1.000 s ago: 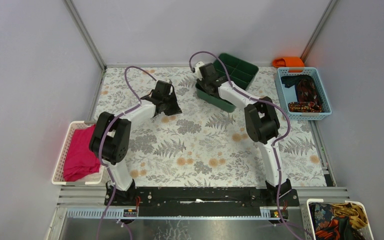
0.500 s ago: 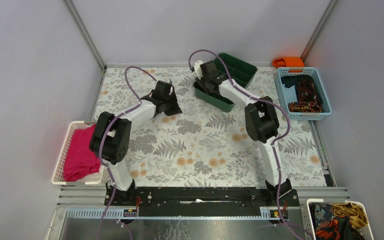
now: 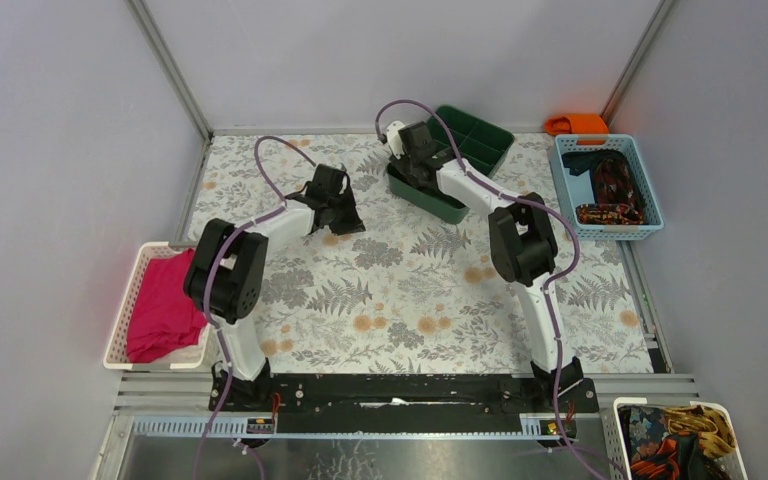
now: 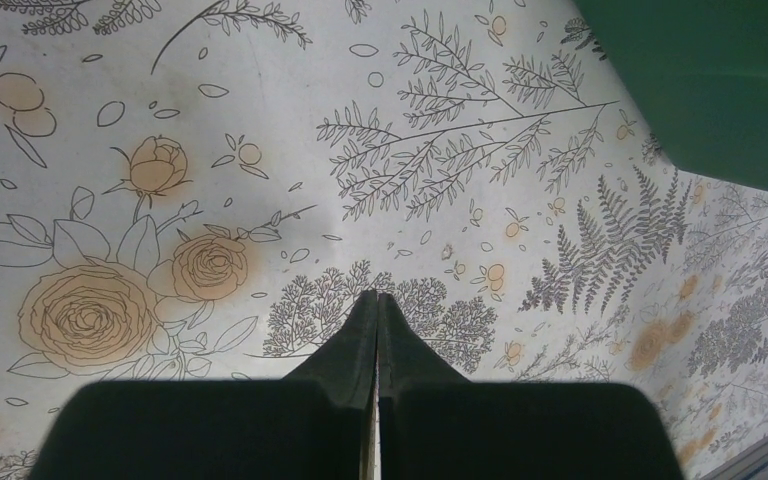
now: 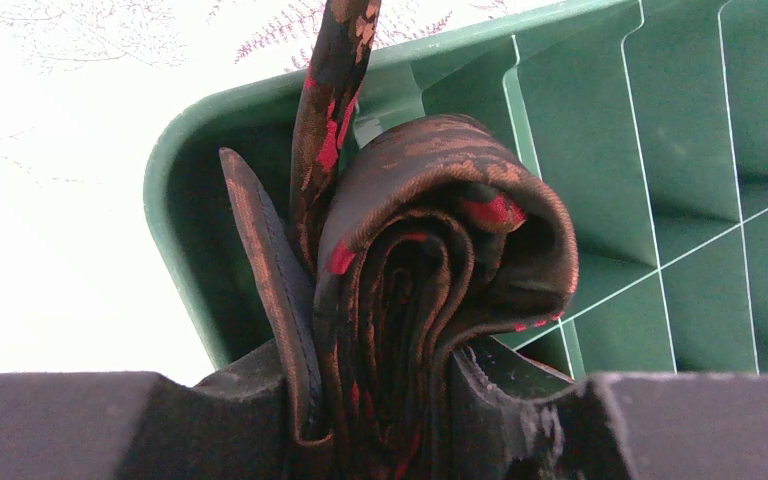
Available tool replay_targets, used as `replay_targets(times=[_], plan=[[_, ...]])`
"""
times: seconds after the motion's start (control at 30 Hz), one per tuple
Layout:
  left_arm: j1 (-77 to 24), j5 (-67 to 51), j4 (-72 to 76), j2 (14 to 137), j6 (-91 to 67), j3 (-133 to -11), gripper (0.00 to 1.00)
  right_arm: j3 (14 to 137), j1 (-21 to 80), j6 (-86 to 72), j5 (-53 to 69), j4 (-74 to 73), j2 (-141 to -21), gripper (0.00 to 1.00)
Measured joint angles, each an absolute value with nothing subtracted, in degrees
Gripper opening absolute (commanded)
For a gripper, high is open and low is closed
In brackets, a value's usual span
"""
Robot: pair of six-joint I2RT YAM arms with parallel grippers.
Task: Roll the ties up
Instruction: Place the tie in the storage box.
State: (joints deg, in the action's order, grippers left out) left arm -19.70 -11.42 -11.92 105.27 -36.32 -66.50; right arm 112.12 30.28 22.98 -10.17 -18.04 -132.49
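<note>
My right gripper (image 5: 375, 385) is shut on a rolled dark red-black tie (image 5: 430, 250) with orange pattern and holds it over the near-left compartment of the green divided tray (image 5: 600, 120). One loose end of the tie sticks up past the tray rim. In the top view the right gripper (image 3: 412, 160) is over the tray's (image 3: 480, 135) left end. My left gripper (image 4: 375, 300) is shut and empty just above the floral cloth; in the top view the left gripper (image 3: 345, 215) is left of the tray. More ties (image 3: 610, 185) lie in the blue basket.
A blue basket (image 3: 650, 200) stands at the right, an orange cloth (image 3: 578, 123) behind it. A white basket (image 3: 125, 320) with magenta cloth (image 3: 160, 305) is at the left edge. Another white basket (image 3: 730, 420) with patterned fabric is at the bottom right. Grey walls enclose the table.
My right gripper has stayed over the tray's left end with the rolled tie. My left arm has barely moved, its cable loop has shifted.
</note>
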Motion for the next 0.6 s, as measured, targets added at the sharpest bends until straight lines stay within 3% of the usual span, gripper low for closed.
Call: replay_targets(times=[0.6], plan=[[-19.44, -12.45, -10.87, 107.33, -36.29, -66.50, 0.00, 111.66, 30.83, 23.14, -11.55, -16.80, -132.16, 0.00]])
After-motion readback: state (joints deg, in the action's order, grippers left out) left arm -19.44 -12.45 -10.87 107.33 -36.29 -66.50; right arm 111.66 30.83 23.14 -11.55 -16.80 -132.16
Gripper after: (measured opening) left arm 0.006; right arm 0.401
